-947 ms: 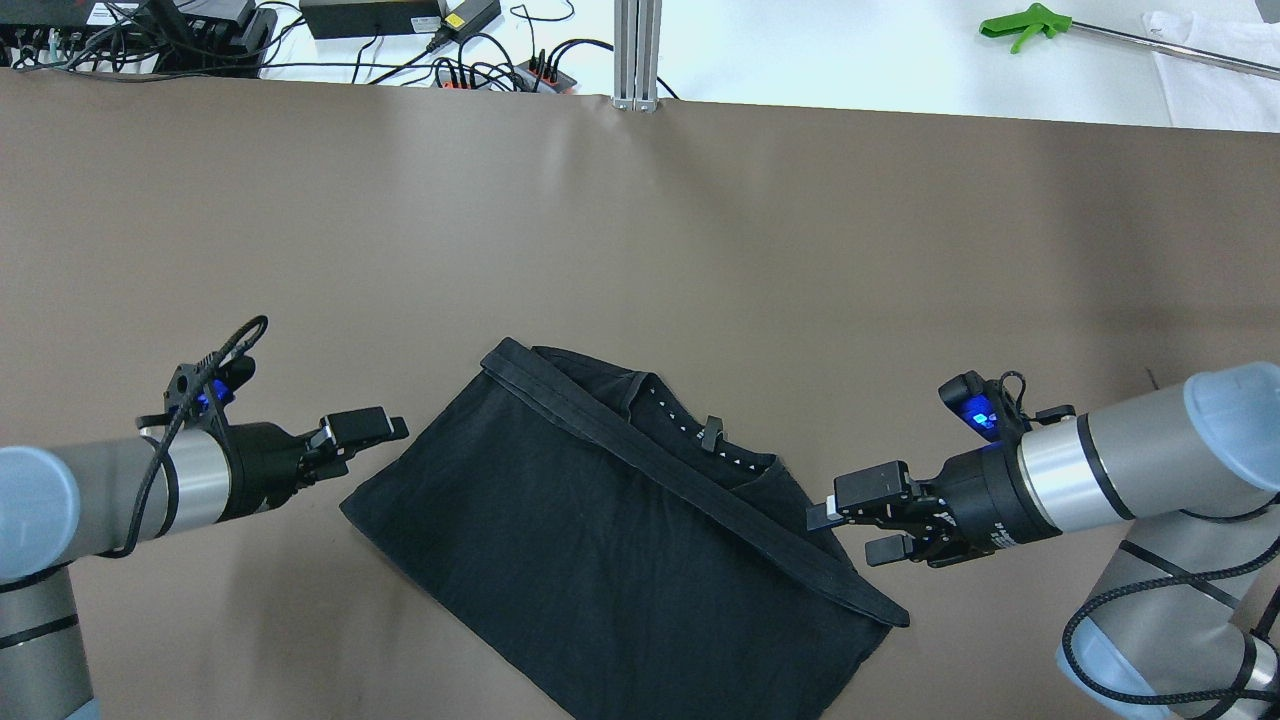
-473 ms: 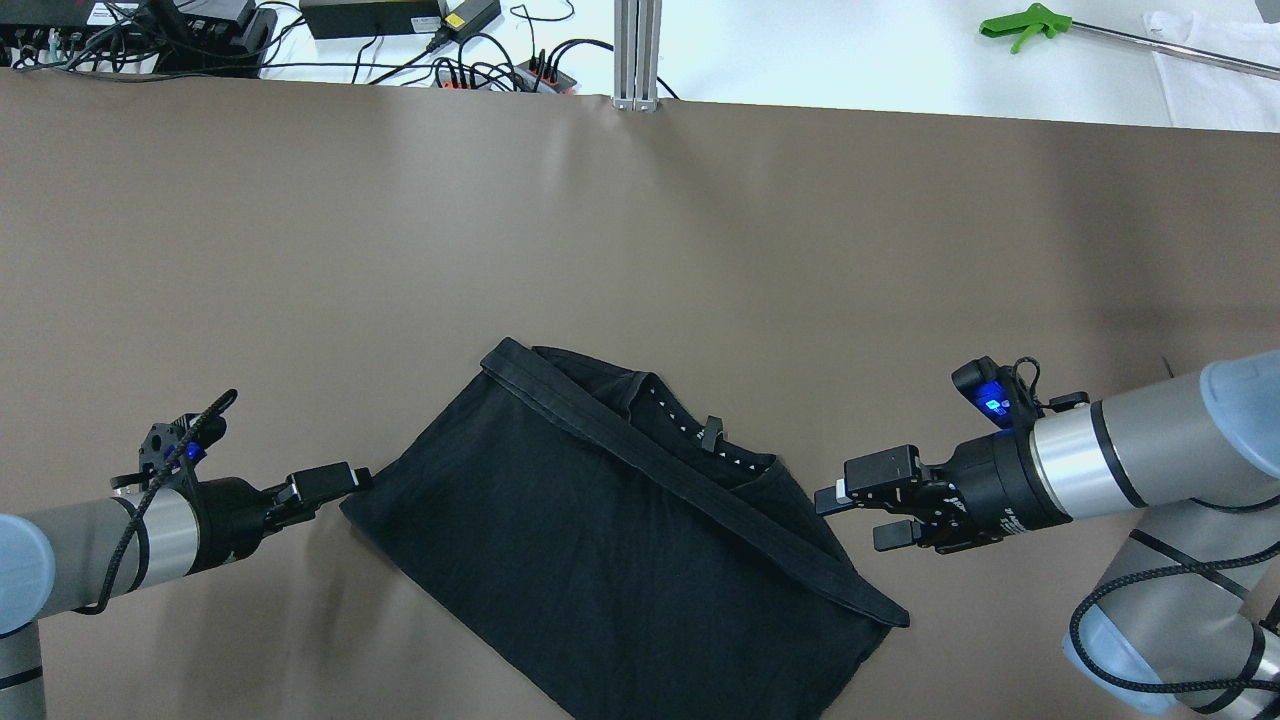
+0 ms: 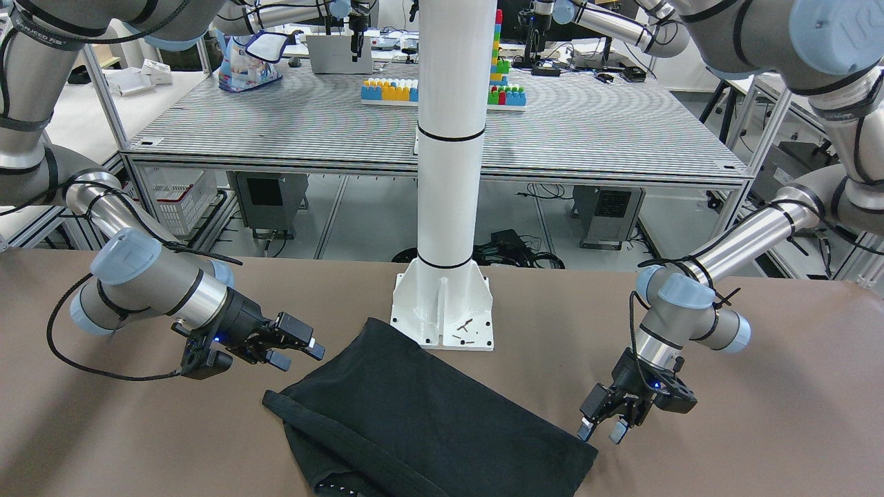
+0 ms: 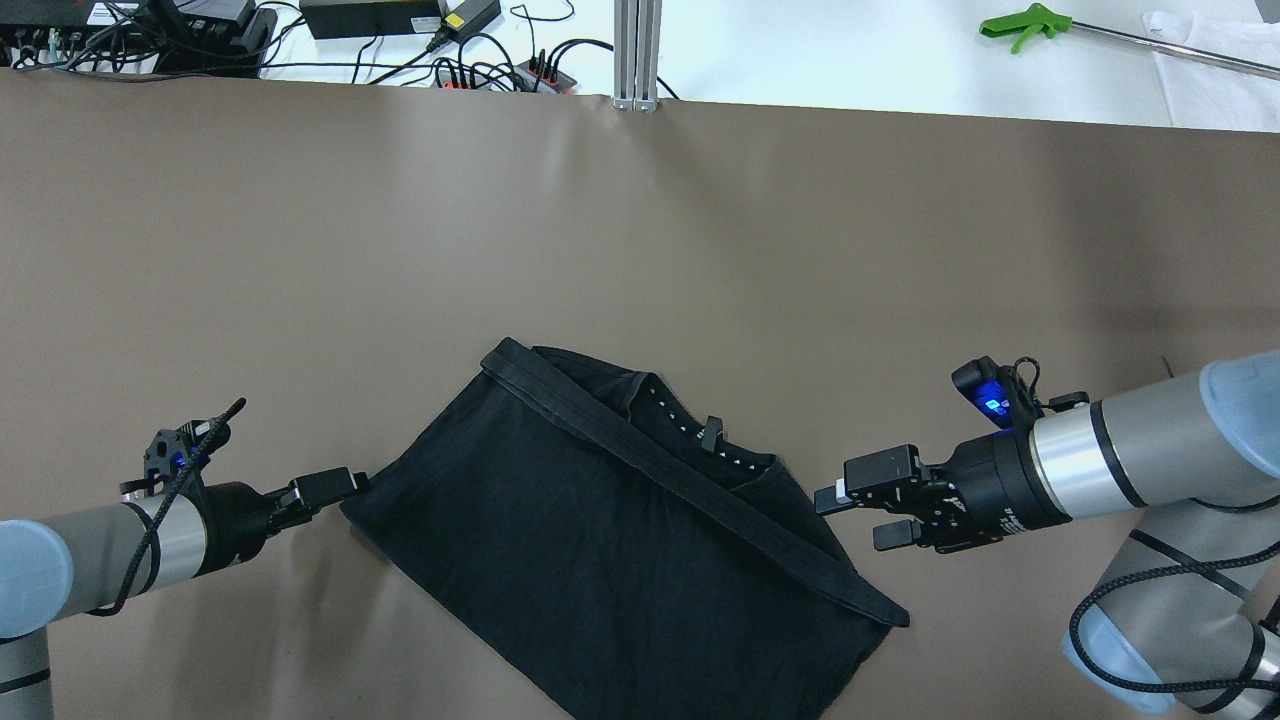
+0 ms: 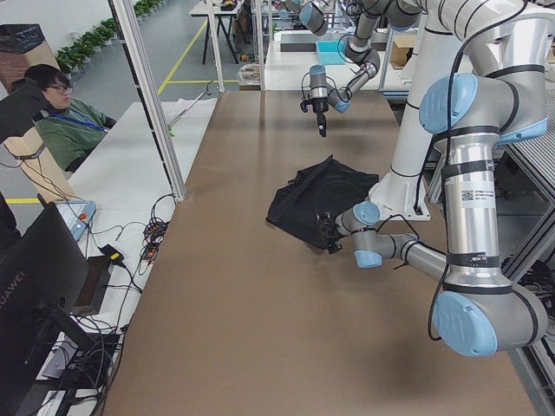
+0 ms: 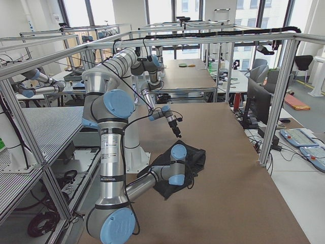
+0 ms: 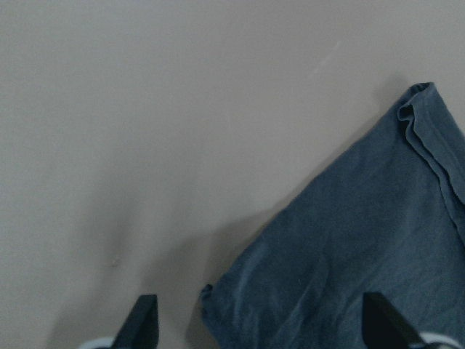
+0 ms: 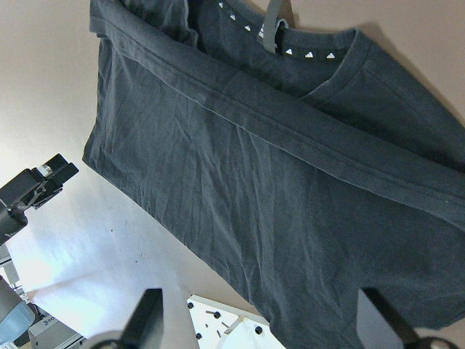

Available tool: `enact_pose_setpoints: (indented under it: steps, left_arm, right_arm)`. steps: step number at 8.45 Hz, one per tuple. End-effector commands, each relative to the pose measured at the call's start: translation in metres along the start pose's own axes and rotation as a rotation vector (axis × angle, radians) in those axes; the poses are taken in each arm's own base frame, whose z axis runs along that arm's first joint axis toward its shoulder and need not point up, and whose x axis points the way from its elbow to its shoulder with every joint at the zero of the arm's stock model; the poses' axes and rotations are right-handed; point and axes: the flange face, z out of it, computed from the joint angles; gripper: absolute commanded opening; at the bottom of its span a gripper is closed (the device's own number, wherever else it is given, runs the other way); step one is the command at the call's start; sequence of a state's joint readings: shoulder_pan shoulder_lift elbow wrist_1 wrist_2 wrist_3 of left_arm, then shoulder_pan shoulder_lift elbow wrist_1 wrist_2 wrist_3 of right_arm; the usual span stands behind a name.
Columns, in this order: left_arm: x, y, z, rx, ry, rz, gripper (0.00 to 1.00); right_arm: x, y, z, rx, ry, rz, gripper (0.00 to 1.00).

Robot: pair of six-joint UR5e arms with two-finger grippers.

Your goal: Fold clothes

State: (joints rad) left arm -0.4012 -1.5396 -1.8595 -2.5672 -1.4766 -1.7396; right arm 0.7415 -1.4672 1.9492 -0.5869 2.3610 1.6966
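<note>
the black garment (image 4: pixel 620 530) lies folded and slanted on the brown table (image 4: pixel 640 250), low in the middle of the overhead frame, with its collar (image 4: pixel 700 440) showing along the upper edge. the left hand (image 4: pixel 345 486), at lower left, is released, its jaws spread at the garment's left corner. the right hand (image 4: pixel 850 518), at lower right, is also released, just beside the garment's right edge.

Upper half of the overhead view: bare worktop (image 4: pixel 640 220), free passage. Lower centre is occupied by the clothes (image 4: pixel 600 540). The left gripper (image 4: pixel 350 483) and right gripper (image 4: pixel 850 518) are seen just beside them, frame left and frame right. Front-facing view: centre is blocked by the white pillar (image 3: pixel 449 138), base just beside the cloth.
</note>
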Motion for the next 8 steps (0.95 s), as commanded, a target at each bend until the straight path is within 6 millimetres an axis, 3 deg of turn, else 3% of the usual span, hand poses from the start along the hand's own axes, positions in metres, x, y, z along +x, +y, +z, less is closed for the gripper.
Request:
enact_pose_setpoints:
  steps: [1,3,5,6,7,8]
  left_arm:
    - [0.001,0.003,0.022,0.009,-0.008,0.002,1.0]
    - [-0.001,0.013,0.031,0.018,-0.015,0.009,1.0]
    - [0.01,0.023,0.036,0.007,0.002,0.01,0.96]
    - [0.011,0.023,0.036,0.006,0.005,0.008,0.72]
    - [0.013,0.024,0.035,0.005,0.009,0.0,0.42]
    - [0.013,0.024,0.035,0.005,0.009,-0.002,0.0]
  right_arm:
    - [-0.002,0.001,-0.002,0.001,-0.004,-0.004,0.94]
    - [-0.002,0.001,-0.001,0.001,-0.003,-0.003,0.94]
    - [-0.001,-0.003,-0.005,0.011,-0.004,-0.001,0.94]
    - [-0.001,-0.004,-0.006,0.013,-0.004,0.0,0.94]
    - [-0.002,-0.003,-0.005,0.011,-0.005,-0.002,0.94]
    - [-0.001,-0.004,-0.006,0.014,-0.003,0.001,0.94]
